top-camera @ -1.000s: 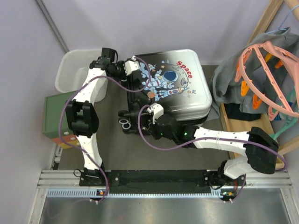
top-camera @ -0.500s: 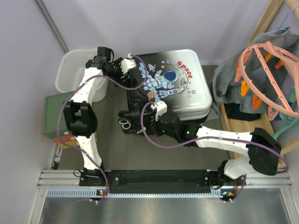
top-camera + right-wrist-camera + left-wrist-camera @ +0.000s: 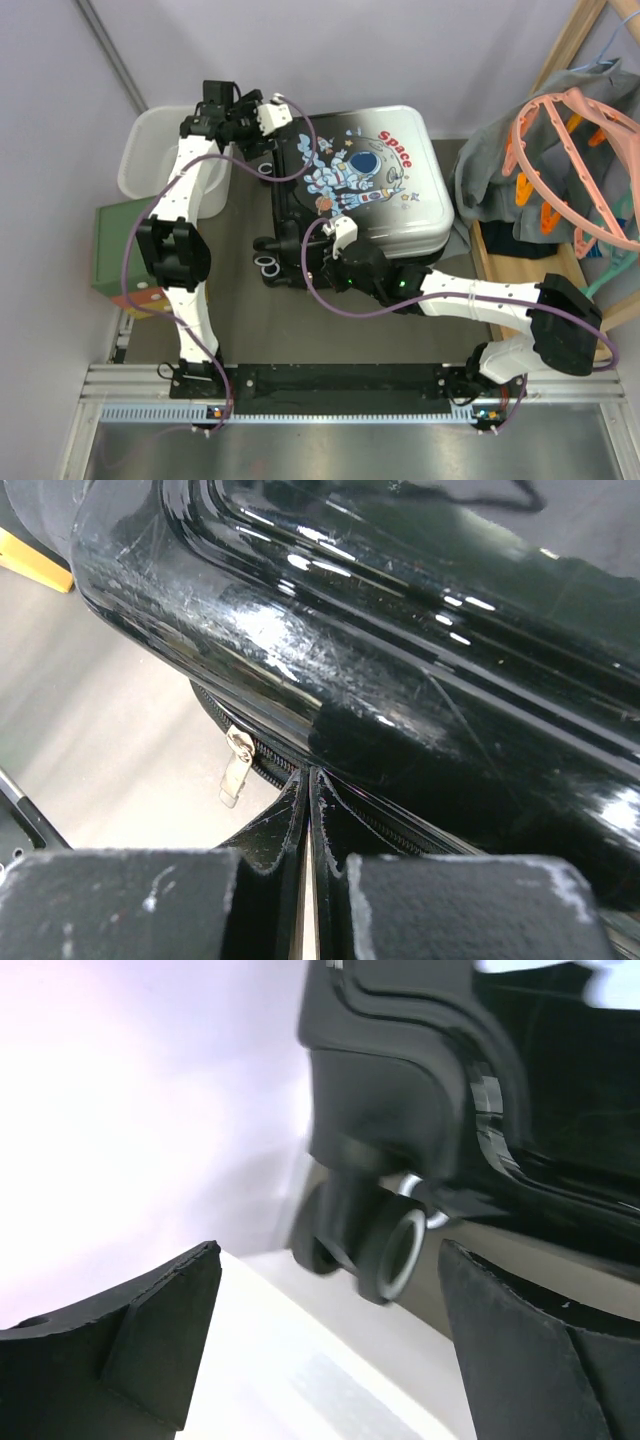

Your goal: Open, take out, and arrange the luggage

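The luggage [image 3: 385,185] lies flat mid-table with its astronaut print up, white on the right and fading to black on the left. My left gripper [image 3: 262,125] hovers open and empty over its back-left corner. In the left wrist view, a black wheel [image 3: 385,1250] shows between the spread fingers [image 3: 150,1330], above a white basket rim [image 3: 300,1360]. My right gripper [image 3: 322,258] is shut at the luggage's front-left edge. In the right wrist view its tips [image 3: 308,780] press against the zipper seam under the glossy black shell [image 3: 400,650]. The metal zipper pull [image 3: 237,767] hangs free just left of them.
A white plastic basket [image 3: 150,150] stands at the back left, with a green-topped box [image 3: 115,250] in front of it. Grey clothing [image 3: 490,180] and pink and orange hangers [image 3: 570,150] crowd the right side by a wooden frame [image 3: 500,270]. Two front-left wheels [image 3: 268,265] stick out.
My left gripper has moved back slightly and still hovers over the luggage's back-left corner. The right gripper stays shut at the front seam, hardly moved.
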Tool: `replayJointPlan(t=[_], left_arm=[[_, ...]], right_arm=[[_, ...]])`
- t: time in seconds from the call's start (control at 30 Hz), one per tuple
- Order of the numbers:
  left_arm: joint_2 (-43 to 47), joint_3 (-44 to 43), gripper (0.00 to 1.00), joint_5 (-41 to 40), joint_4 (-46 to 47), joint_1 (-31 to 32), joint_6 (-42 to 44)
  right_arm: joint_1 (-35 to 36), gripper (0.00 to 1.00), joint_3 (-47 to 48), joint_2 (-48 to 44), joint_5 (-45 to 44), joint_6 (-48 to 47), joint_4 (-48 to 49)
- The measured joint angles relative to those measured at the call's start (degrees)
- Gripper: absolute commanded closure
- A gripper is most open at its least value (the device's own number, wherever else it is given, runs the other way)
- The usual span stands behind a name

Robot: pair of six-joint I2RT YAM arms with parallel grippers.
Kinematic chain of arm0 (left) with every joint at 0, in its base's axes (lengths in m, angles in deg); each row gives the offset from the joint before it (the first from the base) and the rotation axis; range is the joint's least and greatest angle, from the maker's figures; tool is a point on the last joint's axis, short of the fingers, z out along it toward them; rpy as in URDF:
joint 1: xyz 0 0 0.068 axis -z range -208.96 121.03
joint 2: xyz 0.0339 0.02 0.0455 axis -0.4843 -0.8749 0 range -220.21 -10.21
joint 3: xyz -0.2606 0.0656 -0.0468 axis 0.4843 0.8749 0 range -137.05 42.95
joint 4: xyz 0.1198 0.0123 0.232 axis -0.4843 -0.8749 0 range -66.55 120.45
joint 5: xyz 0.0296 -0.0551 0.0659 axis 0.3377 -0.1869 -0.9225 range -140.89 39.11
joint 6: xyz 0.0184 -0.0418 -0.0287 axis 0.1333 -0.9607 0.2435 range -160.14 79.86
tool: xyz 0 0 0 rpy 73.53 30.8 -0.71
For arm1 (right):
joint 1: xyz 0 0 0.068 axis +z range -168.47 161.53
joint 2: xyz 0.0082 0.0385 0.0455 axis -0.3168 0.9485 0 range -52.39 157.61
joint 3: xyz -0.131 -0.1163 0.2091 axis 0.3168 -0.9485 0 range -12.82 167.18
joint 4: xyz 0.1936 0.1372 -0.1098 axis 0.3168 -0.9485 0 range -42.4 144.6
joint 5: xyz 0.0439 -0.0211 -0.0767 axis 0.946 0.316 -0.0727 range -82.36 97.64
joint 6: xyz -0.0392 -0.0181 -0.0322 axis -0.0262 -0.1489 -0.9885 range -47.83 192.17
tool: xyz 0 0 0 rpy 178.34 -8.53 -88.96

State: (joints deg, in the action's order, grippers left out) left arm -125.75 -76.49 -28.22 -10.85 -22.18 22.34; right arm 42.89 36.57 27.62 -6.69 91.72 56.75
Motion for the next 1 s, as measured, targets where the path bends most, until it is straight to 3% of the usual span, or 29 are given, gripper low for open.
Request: replayJointPlan(t=[0.33, 0.43, 0.5, 0.53, 0.73, 0.8, 0.93, 1.0], left_arm=[[-10.8, -11.3, 0.06, 0.3, -5.5, 0.0, 6.8], [-11.4, -11.4, 0.07, -0.1, -6.5, -0.2, 8.0], [-11.6, -11.4, 0.10, -0.1, -6.3, -0.3, 8.0], [-11.6, -11.4, 0.11, -0.1, -6.3, -0.3, 7.9], [-12.0, -11.4, 0.25, 1.9, -5.4, -0.3, 7.9], [-12.1, -11.4, 0.27, 2.6, -5.4, -0.3, 8.0], [-12.1, -11.1, 0.36, 4.0, -5.5, -0.4, 8.5], [-12.1, -10.8, 0.43, 4.6, -5.4, -0.4, 9.0]], right_arm=[[-0.1, 1.00, -0.3, -3.0, -2.6, 0.0, -2.9], [-0.6, 0.90, -1.0, -7.8, -6.3, -0.1, -6.8], [-1.3, 0.76, -1.0, -10.9, -8.4, -0.3, -9.3], [-1.7, 0.63, -1.0, -12.5, -8.9, -0.3, -11.0], [-4.7, 0.41, -1.0, -21.6, -11.9, 0.8, -21.9], [-7.0, 0.36, -1.0, -24.9, -12.0, 2.3, -25.7], [-15.8, 0.15, -0.9, -32.7, -11.8, 6.6, -32.4], [-21.6, 0.14, -0.2, -34.5, -10.1, 8.3, -35.1]])
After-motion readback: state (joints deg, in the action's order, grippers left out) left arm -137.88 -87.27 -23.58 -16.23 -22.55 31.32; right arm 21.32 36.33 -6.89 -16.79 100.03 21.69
